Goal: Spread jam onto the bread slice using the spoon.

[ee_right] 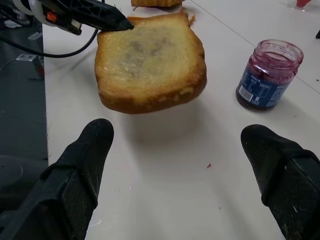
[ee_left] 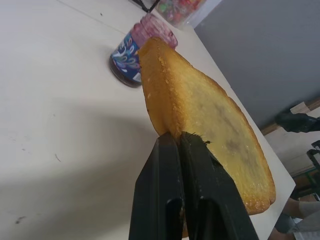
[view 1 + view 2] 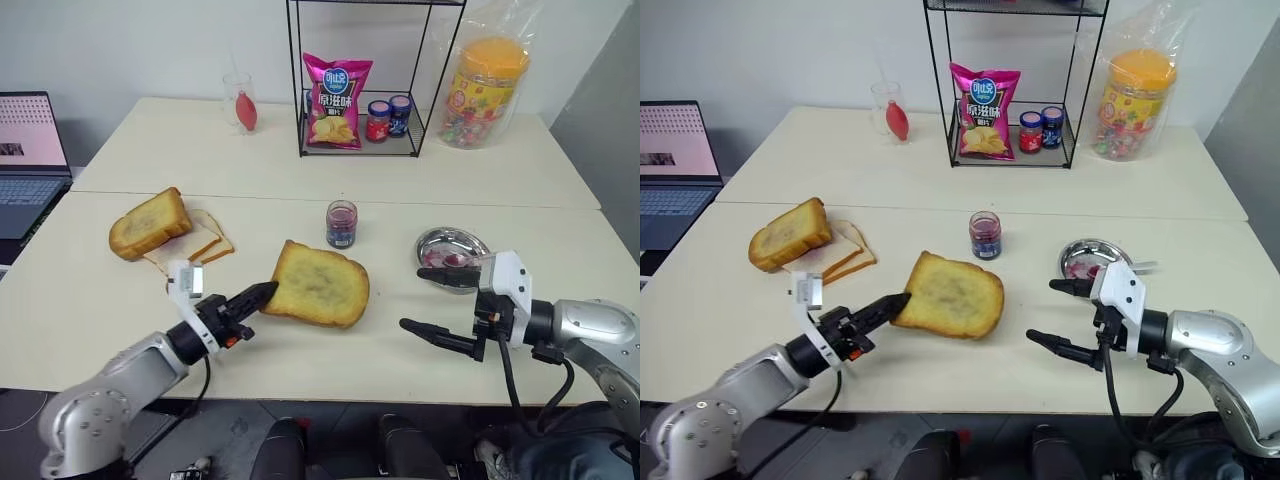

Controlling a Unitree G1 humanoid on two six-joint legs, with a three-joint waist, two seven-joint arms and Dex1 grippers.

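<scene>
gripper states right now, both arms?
Left gripper: shut on the bread slice, pinching its left edge and holding it above the table.
Right gripper: open, holding nothing.

Barely any legible text. Pink crisp bag on the black wire rack, well beyond both grippers: blue round logo and white Chinese characters, too small to read with certainty. Small clear glass jam jar, ahead of the right jaws: dark blue label with a barcode, wording unreadable.
</scene>
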